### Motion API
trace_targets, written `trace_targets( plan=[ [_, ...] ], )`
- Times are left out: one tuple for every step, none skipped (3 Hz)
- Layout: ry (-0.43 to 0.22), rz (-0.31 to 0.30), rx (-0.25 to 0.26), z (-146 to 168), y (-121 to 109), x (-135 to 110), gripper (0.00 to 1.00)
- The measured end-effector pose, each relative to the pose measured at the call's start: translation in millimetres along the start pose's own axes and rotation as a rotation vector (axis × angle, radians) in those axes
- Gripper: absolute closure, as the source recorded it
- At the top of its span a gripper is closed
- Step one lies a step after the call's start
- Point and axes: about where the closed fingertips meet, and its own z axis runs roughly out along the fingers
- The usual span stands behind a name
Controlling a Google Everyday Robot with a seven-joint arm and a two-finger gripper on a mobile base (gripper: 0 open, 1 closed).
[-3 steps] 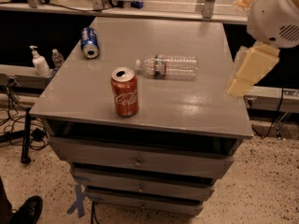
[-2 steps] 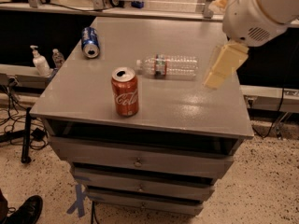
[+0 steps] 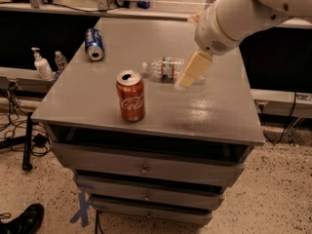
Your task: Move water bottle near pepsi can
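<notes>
The water bottle lies on its side in the middle of the grey cabinet top, white cap pointing left. The pepsi can lies on its side at the far left of the top, well apart from the bottle. My gripper hangs from the white arm that comes in from the upper right. It is over the right end of the bottle and covers that end. Two cream-coloured fingers show, one only in part.
A red Coca-Cola can stands upright near the front, left of the bottle. A white pump dispenser and a small bottle stand on a low shelf to the left. Drawers are below the top. A shoe is at bottom left.
My arm has swung left from the right edge of the cabinet top, and the gripper is now over the right end of the bottle. The bottle and both cans have not moved.
</notes>
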Motion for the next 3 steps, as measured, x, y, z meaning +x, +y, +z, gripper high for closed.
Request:
trace_targets(
  plan=[
    [0.003, 0.047, 0.0, 44.6, -20.0, 13.3, 0.0],
    [0.038, 0.102, -0.012, 91.4, -39.0, 33.6, 0.0],
    [0.088, 0.146, -0.027, 129.5, -50.9, 53.4, 0.0]
  ],
)
